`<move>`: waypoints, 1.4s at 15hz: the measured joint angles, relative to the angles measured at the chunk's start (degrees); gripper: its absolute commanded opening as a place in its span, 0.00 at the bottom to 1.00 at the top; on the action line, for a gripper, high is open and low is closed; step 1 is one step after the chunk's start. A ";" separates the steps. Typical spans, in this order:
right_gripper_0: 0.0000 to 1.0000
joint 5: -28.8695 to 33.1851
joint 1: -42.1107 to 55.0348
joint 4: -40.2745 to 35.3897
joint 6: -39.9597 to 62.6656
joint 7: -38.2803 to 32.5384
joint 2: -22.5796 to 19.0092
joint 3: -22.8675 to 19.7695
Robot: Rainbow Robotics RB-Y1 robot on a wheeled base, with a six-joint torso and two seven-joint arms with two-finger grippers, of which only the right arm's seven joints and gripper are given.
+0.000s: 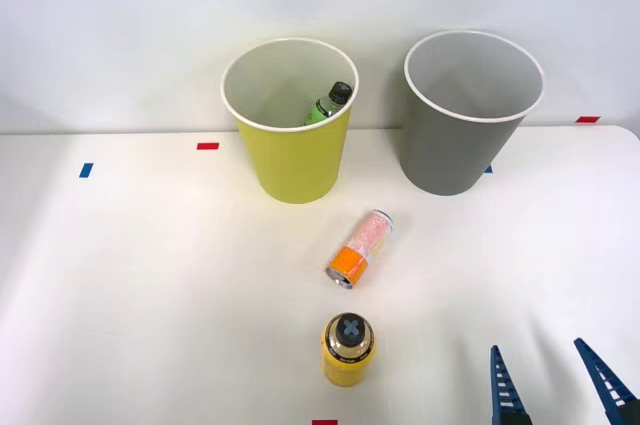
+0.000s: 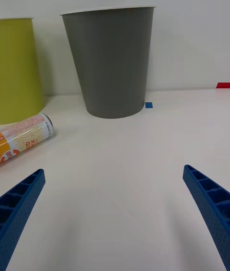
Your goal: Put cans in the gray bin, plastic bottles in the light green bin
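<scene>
Can (image 1: 359, 248) lies on its side on the surface (image 1: 150, 275), between the light green bin (image 1: 292, 160) and the yellow bottle (image 1: 347, 348). Right pincer (image 1: 560, 380) hovers wide open, holding nothing.

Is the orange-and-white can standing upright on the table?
No, the can lies on its side between the yellow bottle and the bins.

Bare tabletop (image 1: 150, 275) spans the frame's left and right sides. At centre, the lying can (image 1: 359, 248) and upright yellow bottle (image 1: 348, 348) block passage; the light green bin (image 1: 291, 125) and gray bin (image 1: 462, 115) stand apart at the top.
</scene>
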 measured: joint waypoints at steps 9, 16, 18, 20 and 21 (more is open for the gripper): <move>1.00 0.00 0.00 0.00 0.00 0.00 0.00 0.00; 1.00 0.00 0.00 0.00 0.00 0.00 0.00 0.00; 1.00 0.00 0.00 0.00 0.00 0.00 0.00 0.00; 1.00 0.00 0.00 0.00 0.00 0.00 0.00 0.00; 1.00 0.00 0.00 0.00 0.00 0.00 0.00 0.00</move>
